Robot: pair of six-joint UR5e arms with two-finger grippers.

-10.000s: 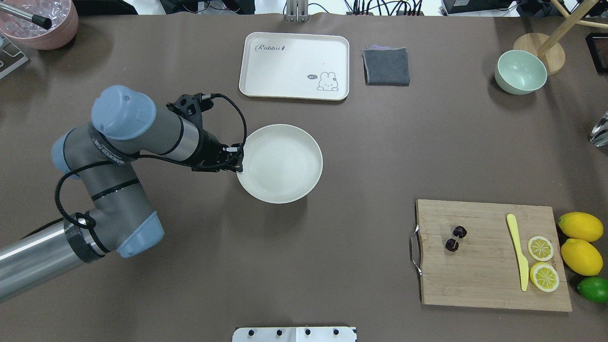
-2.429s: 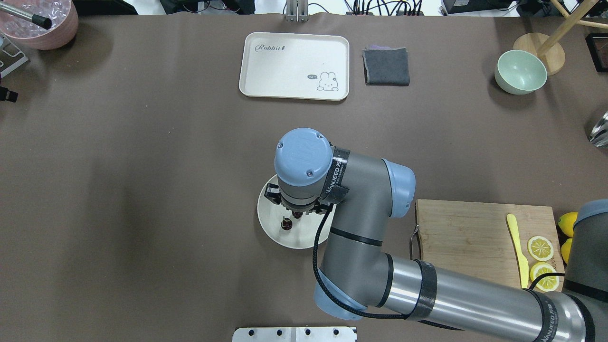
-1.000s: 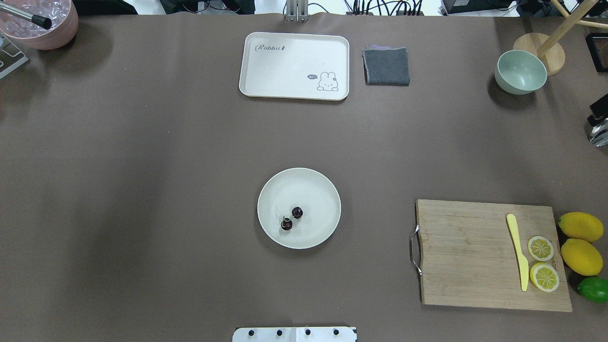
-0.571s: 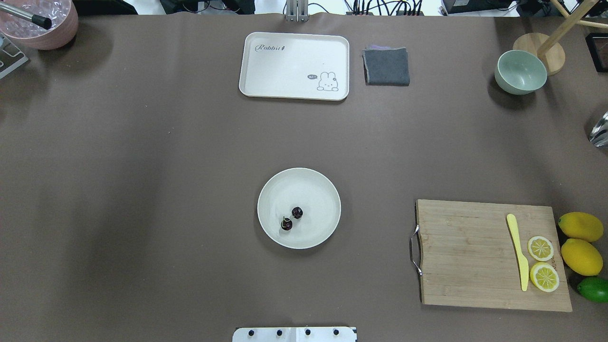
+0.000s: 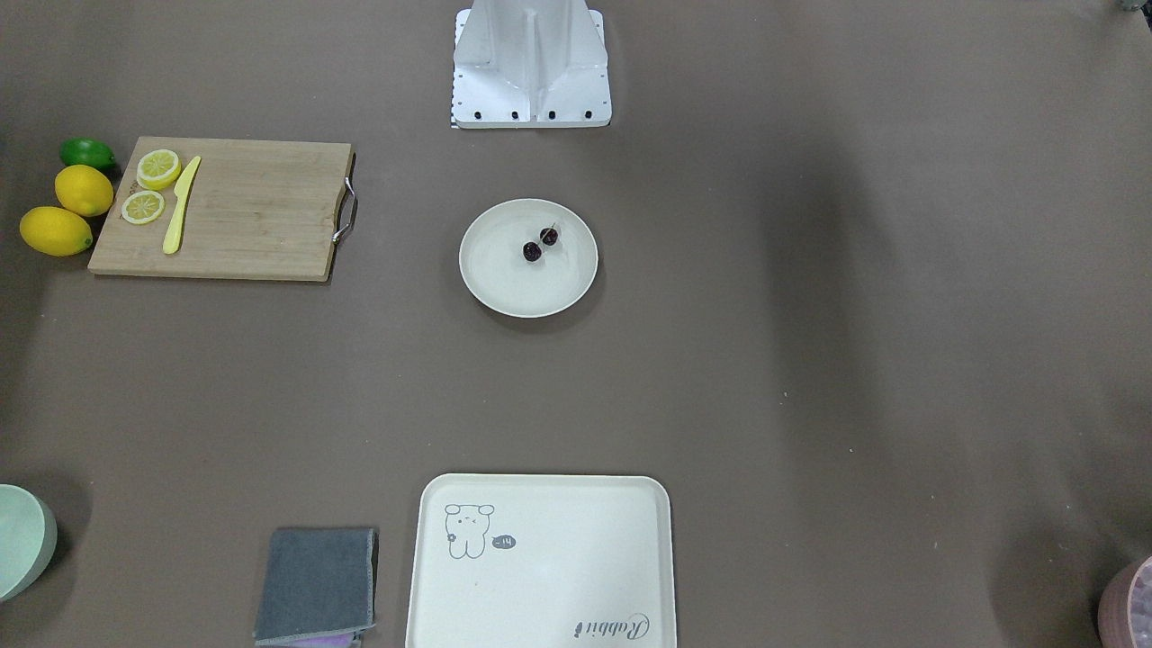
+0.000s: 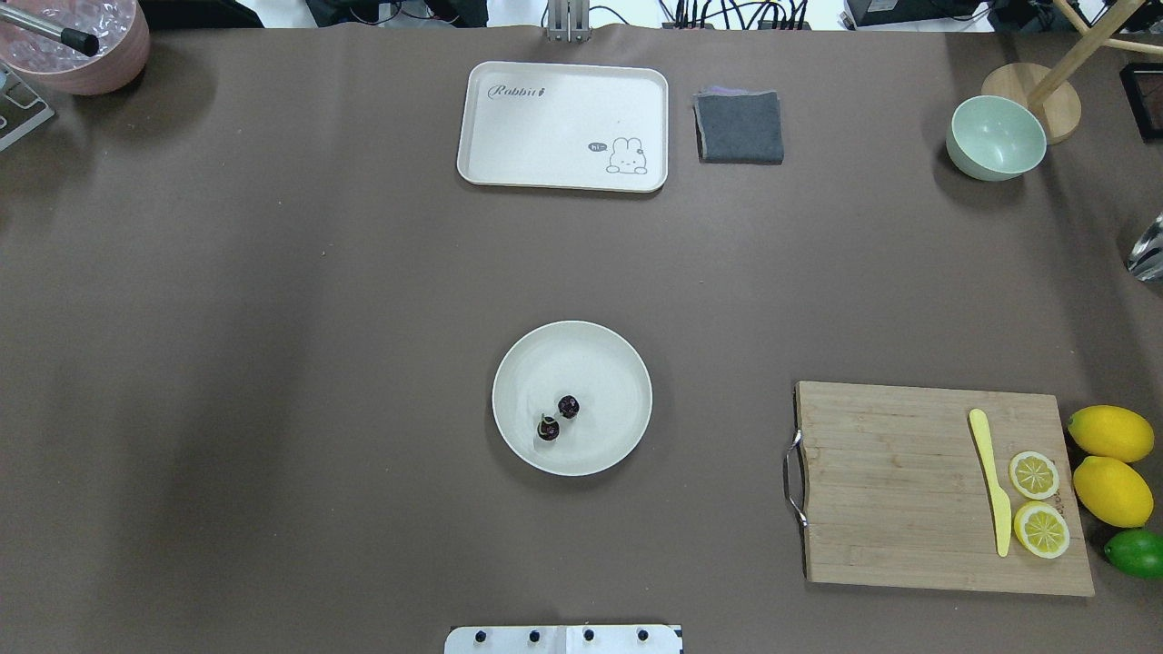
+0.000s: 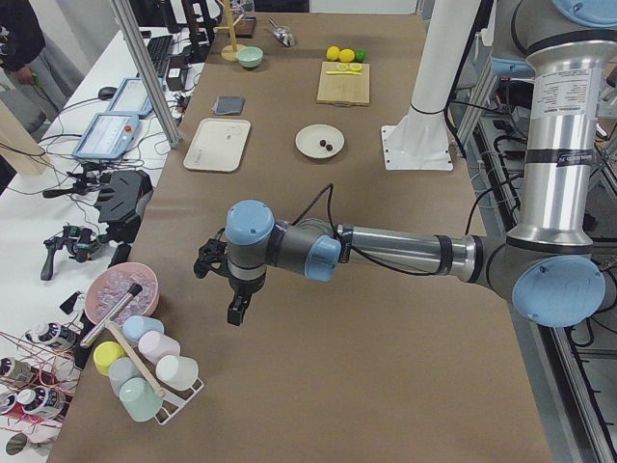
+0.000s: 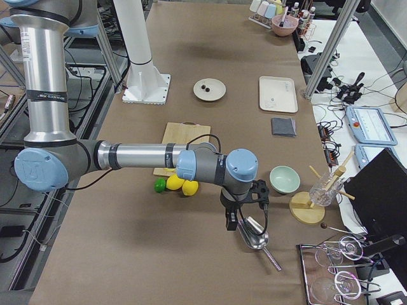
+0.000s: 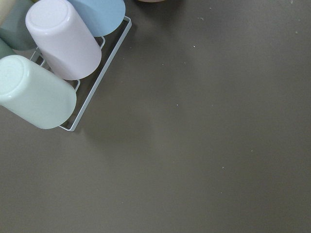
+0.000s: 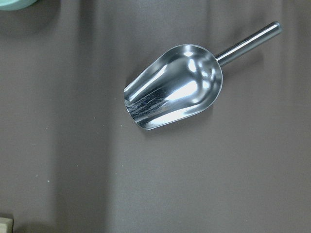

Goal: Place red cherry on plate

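Note:
The red cherry (image 6: 569,406) is a dark pair lying inside the round cream plate (image 6: 604,363) at the table's middle, toward the robot's side of the dish. It also shows on the plate (image 5: 513,288) in the front-facing view as the cherry (image 5: 532,252). Neither arm is over the table's middle. My left gripper (image 7: 235,309) hangs near the cup rack at the left end, and my right gripper (image 8: 232,222) hangs over a metal scoop at the right end. Both show only in side views, so I cannot tell whether they are open or shut.
A wooden cutting board (image 6: 909,490) carries a yellow knife (image 6: 990,481) and lemon slices, with lemons (image 6: 1110,434) and a lime beside it. At the far side are the rabbit tray (image 6: 563,125), a grey cloth (image 6: 740,127) and a green bowl (image 6: 996,138). A scoop (image 10: 175,87) and cup rack (image 9: 58,63) sit at the table's ends.
The cherries left the cutting board and now lie on the plate, which has shifted nearer the robot. Both arms have left the overhead view. Nothing on the table has moved in the last second.

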